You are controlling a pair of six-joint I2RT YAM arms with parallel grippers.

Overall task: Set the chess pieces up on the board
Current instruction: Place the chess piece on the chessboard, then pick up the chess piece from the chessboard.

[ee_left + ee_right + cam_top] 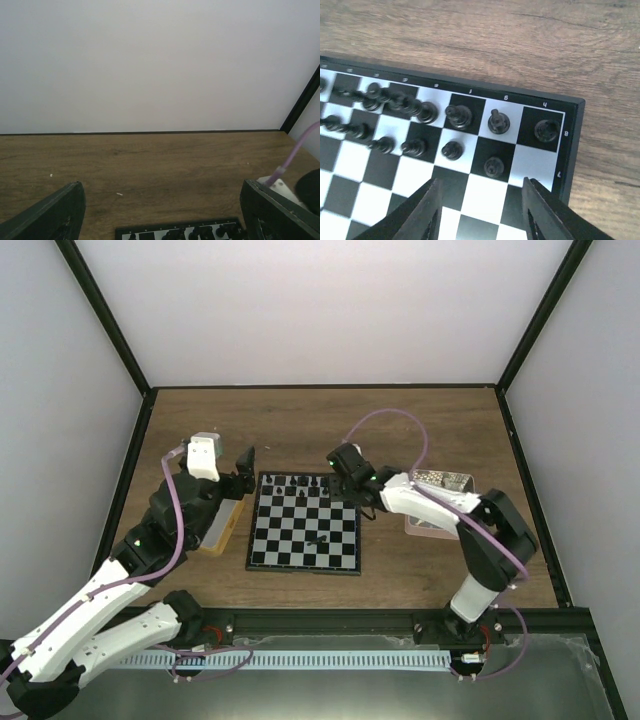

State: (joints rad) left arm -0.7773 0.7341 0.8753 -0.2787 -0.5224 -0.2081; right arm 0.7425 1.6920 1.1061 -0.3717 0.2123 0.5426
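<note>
The board (pixel 300 545) lies mid-table, its black-and-white checks seen close in the right wrist view (pixel 572 145). Black chess pieces (pixel 300 483) stand in its two far rows, and one piece (pixel 318 538) sits alone near the board's middle. My right gripper (pixel 482 187) hovers over the far right corner of the board, open, with nothing between its fingers. A pawn (pixel 494 166) stands just beyond its fingertips, apart from them. My left gripper (pixel 161 200) is wide open and empty by the board's far left corner (pixel 150 232), looking over bare wood.
A yellow-rimmed tray (pixel 225 525) lies left of the board under my left arm. A pinkish tray (pixel 440 502) lies to the right, behind my right arm. Black frame posts and white walls enclose the wooden table (pixel 320 425).
</note>
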